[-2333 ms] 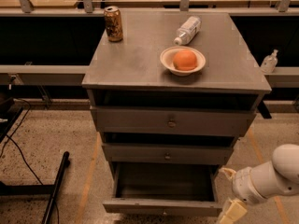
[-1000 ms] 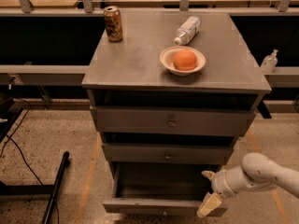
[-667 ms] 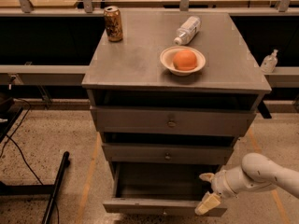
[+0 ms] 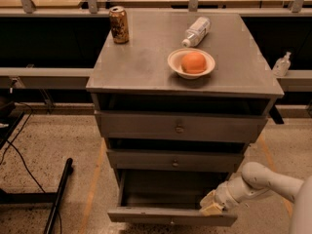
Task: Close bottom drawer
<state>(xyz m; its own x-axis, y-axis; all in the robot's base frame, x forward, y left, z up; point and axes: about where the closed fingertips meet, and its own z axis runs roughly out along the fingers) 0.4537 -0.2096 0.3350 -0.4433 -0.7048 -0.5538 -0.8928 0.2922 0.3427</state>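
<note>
The bottom drawer (image 4: pixel 165 216) stands pulled out at the foot of the grey cabinet (image 4: pixel 180 126), at 6 o'clock in view. The gripper (image 4: pixel 212 205) sits at the drawer front's right end, about 5 o'clock; whether its jaws are apart or together cannot be told. On the bench (image 4: pixel 141 62) a can (image 4: pixel 119 25) stands at 11 o'clock, a bottle (image 4: pixel 196 31) lies at 1, and a bowl (image 4: pixel 176 65) holds an orange fruit (image 4: pixel 194 62). The speckled floor (image 4: pixel 63 140) carries a black pole (image 4: pixel 58 194) at 8 o'clock
</note>
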